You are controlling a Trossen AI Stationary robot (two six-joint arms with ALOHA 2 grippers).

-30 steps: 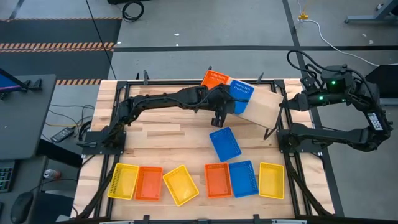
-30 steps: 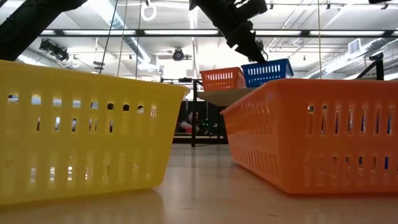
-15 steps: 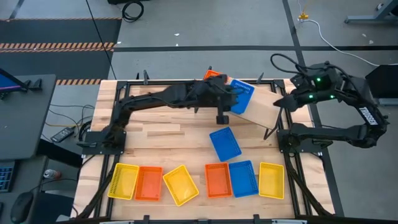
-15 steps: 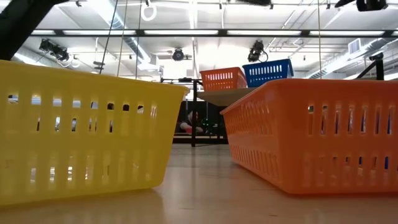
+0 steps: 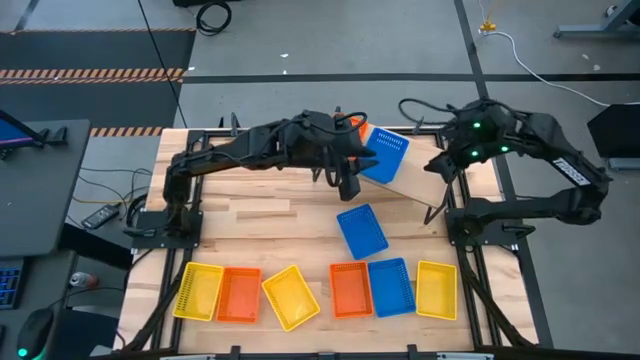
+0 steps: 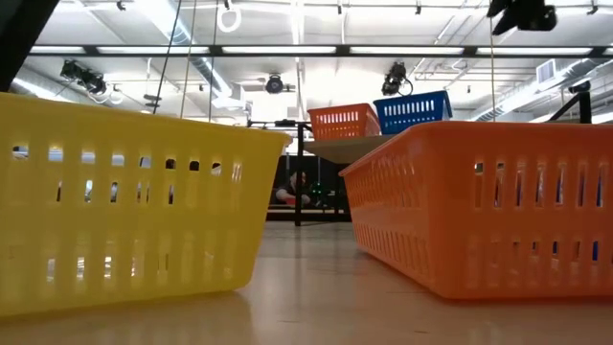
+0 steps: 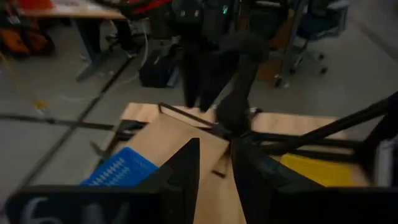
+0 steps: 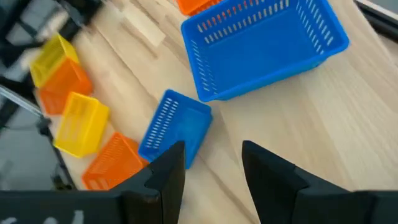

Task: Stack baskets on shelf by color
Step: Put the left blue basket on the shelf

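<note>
The right arm's jaws stand open with nothing between them, hovering over the light wooden plank shelf; the left arm's jaws also stand parted and empty, raised above the table. Since a second ago the left arm has risen higher, and the right arm has swung inward over the shelf's end.

Nearest, along the slatted wooden table's front edge, six small mesh-walled plastic baskets lie in a row: yellow, orange, yellow, orange, blue, yellow. All are empty. Farther in, a lone blue basket lies empty at mid-table. Beyond it, on the shelf, an empty blue basket sits beside an orange basket. No writing can be read.
</note>
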